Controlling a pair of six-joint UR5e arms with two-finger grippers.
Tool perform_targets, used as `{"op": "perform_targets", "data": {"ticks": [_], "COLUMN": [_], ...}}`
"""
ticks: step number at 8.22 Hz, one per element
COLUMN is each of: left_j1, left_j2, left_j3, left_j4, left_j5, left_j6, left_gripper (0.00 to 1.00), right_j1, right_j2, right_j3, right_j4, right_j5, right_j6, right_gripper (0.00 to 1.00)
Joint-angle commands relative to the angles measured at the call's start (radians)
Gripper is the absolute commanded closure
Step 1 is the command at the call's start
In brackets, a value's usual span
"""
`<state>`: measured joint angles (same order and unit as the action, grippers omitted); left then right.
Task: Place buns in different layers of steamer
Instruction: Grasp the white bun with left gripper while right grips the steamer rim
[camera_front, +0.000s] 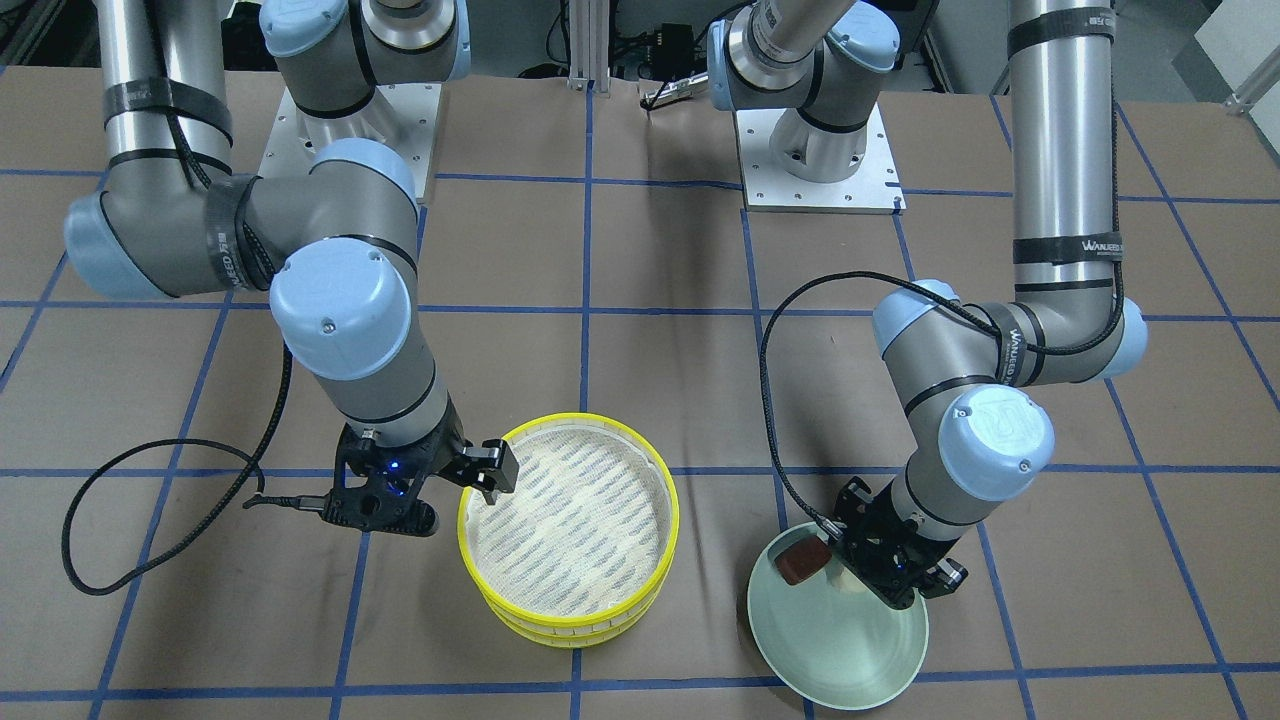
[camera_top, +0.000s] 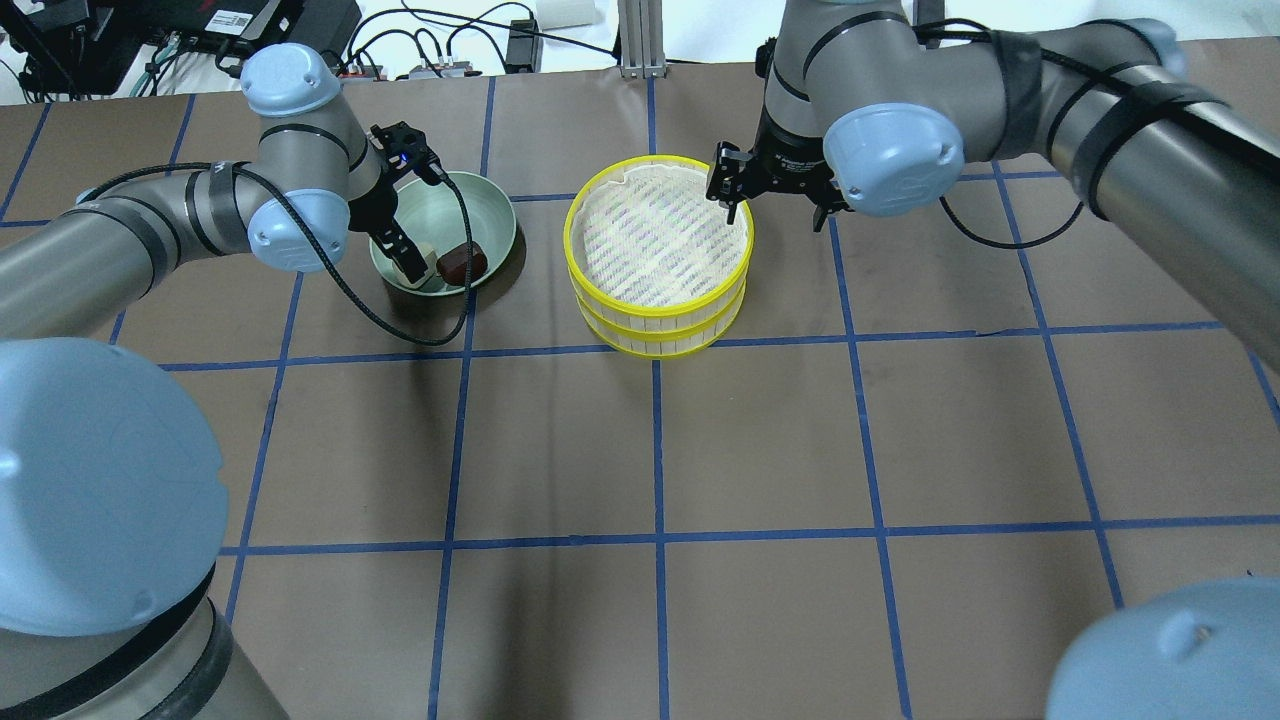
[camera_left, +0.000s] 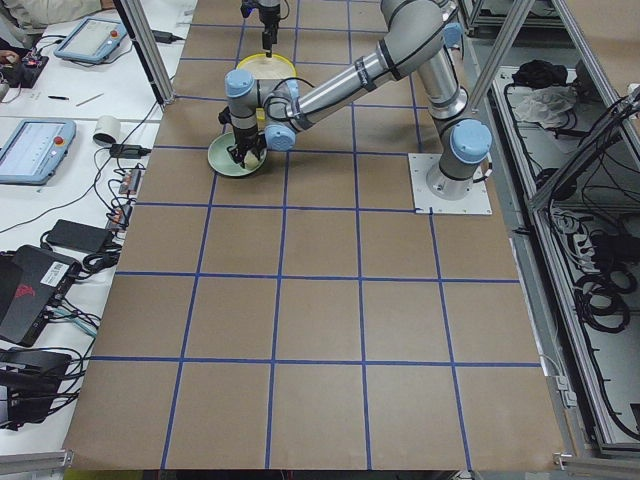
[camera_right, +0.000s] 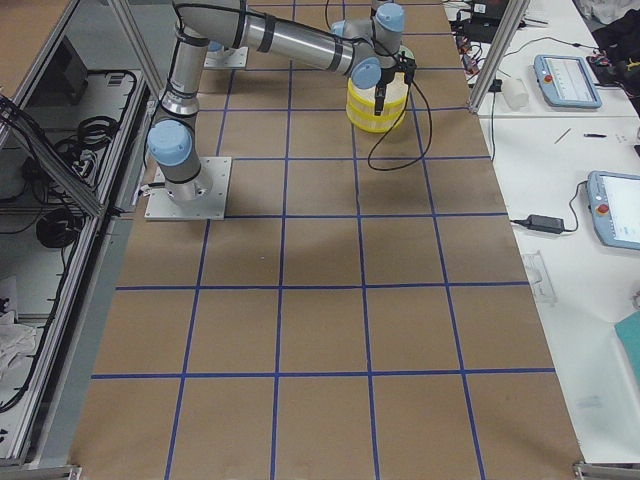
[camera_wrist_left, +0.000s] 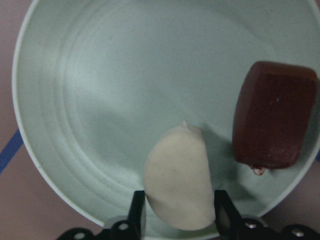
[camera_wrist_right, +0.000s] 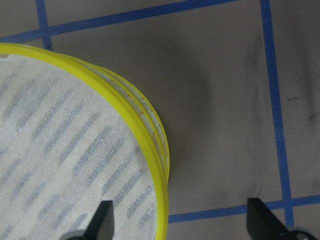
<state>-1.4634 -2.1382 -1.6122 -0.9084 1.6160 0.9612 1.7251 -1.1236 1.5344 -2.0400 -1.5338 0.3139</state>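
Observation:
The cream-white bun and the dark reddish-brown bun lie in a mint-green plate. My left gripper reaches into the plate, its fingers closing on both sides of the cream bun. In the overhead view the left gripper is at the plate's near-left side, with the brown bun beside it. The two-layer yellow steamer stands stacked to the right, its top mesh bare. My right gripper is open and straddles the top tray's rim, one finger inside, one outside.
The table is brown with blue tape grid lines. The plate and the steamer stand about a third of a plate-width apart. Black cables loop from both wrists over the table.

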Motion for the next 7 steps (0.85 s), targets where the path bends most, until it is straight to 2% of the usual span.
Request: {"op": "perform_targets", "data": {"ticks": [1, 2, 5, 7], "left_j1": [0.0, 0.0, 0.0, 0.0], "left_j2": [0.001, 0.007, 0.055, 0.11], "left_j3": [0.002, 0.002, 0.017, 0.018], "left_j4": [-0.001, -0.001, -0.001, -0.013], "left_j5": [-0.001, 0.001, 0.005, 0.005], "left_j6": [0.007, -0.005, -0.013, -0.057], "left_gripper": [1.0, 1.0, 1.0, 1.0], "right_j1": [0.001, 0.001, 0.001, -0.001], "right_j2": [0.025, 0.025, 0.013, -0.027], "right_j3": [0.001, 0.001, 0.003, 0.0], "right_j4": [-0.023, -0.023, -0.011, 0.012], "right_j5": [0.023, 0.024, -0.017, -0.013], "right_j6": [0.016, 0.016, -0.024, -0.021], "right_gripper": [0.49, 0.65, 1.0, 1.0]}}
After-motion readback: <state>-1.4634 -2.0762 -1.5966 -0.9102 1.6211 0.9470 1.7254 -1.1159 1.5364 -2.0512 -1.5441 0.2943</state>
